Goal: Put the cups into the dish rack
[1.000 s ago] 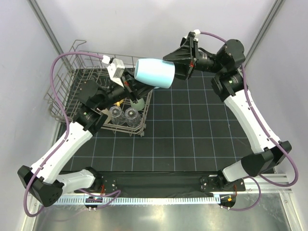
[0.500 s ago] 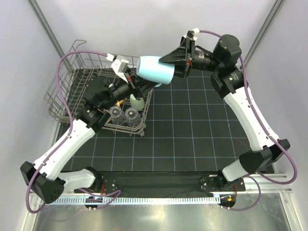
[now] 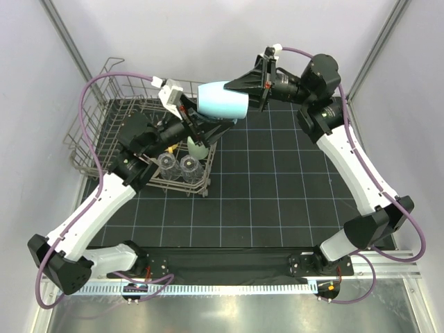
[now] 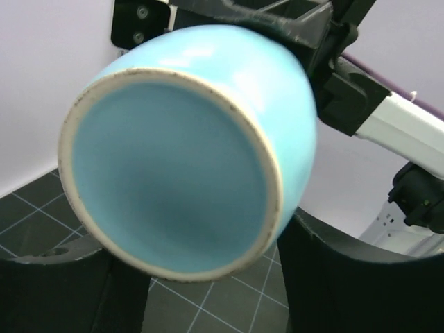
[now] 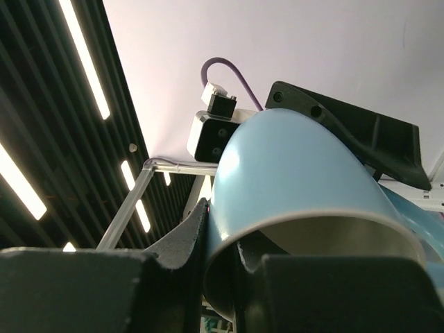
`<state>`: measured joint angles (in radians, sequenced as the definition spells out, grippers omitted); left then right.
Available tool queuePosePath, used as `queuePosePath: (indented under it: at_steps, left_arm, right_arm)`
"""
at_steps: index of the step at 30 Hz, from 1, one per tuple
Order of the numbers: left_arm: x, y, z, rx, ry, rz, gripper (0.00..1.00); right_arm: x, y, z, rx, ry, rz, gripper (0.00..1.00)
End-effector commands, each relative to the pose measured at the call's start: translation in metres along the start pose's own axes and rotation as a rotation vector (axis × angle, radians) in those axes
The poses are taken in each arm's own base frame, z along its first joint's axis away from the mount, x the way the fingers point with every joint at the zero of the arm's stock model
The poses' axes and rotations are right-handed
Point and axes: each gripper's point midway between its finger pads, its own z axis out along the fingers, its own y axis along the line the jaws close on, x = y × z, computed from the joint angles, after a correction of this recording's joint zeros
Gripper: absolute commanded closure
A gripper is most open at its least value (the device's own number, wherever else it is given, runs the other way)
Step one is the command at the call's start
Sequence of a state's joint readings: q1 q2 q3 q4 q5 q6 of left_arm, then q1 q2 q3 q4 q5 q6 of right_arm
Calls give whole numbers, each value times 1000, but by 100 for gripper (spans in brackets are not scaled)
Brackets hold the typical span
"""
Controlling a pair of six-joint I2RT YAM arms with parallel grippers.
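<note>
The light-blue mug (image 3: 223,101) hangs sideways in the air at the top middle, over the right edge of the dish rack (image 3: 82,119). The right gripper (image 3: 244,96) pinches its rim. The left gripper (image 3: 207,125) is wide apart beside its bottom. This looks like a hand-over, so the left gripper must close gently next.

We're looking into a robot lab cell here: plain pale walls (image 3: 208,35) on three sides, aluminium posts (image 3: 64,35) at the far corners, a black gridded mat (image 3: 277,194) underfoot, strip lights (image 5: 83,55) overhead.
</note>
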<state>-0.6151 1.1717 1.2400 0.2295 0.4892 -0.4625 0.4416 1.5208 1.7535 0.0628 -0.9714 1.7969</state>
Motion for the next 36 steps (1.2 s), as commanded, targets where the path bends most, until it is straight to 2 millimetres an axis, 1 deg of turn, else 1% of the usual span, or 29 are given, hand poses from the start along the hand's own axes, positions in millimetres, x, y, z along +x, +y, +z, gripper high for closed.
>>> queuePosePath:
  at_steps: [1, 2, 3, 4, 6, 8, 13, 17, 18, 20, 22, 25, 30, 31, 32, 33, 36]
  left_arm:
    - [-24, -28, -13, 85, -63, 66, 35]
    - [-25, -31, -16, 89, -64, 69, 34]
    - [-22, -30, -17, 84, -60, 66, 32]
    - [-22, -31, -19, 86, -61, 70, 29]
    - [-21, -32, -20, 89, -64, 72, 27]
    - [-20, -33, -20, 100, -65, 72, 26]
    - [-19, -38, -16, 141, -64, 63, 26]
    - [-20, -43, -11, 181, -66, 71, 28]
    - [-16, -42, -8, 185, -57, 72, 28]
    - [-18, -41, -4, 183, -62, 73, 28]
    - [-14, -37, 1, 176, -54, 70, 31]
    - [-15, -33, 8, 147, -69, 73, 36]
    - [-17, -29, 11, 109, -97, 72, 60]
    - [-17, -28, 11, 100, -103, 73, 61]
    - [-20, -29, 9, 96, -119, 81, 64]
    - [-18, -27, 9, 86, -119, 77, 64]
    - [-20, -30, 8, 91, -131, 77, 64]
  right_arm:
    - [21, 27, -5, -81, 48, -29, 96]
    - [21, 28, -6, -86, 51, -27, 96]
    - [22, 29, -6, -95, 54, -34, 96]
    - [23, 31, -7, -96, 56, -33, 96]
    - [25, 33, -7, -100, 59, -33, 96]
    - [27, 36, -8, -111, 64, -28, 96]
    - [29, 38, -10, -134, 67, 5, 96]
    - [32, 45, -13, -186, 76, 42, 96]
    - [32, 47, -14, -191, 80, 74, 96]
    - [34, 50, -15, -210, 84, 88, 96]
    - [35, 51, -15, -218, 86, 112, 96]
    - [37, 51, -15, -219, 87, 127, 96]
    - [36, 47, -16, -225, 84, 160, 96]
    - [38, 48, -17, -231, 87, 166, 96]
    - [36, 45, -17, -228, 85, 175, 96]
    - [36, 45, -18, -230, 83, 181, 96]
    - [37, 44, -18, -234, 82, 195, 96]
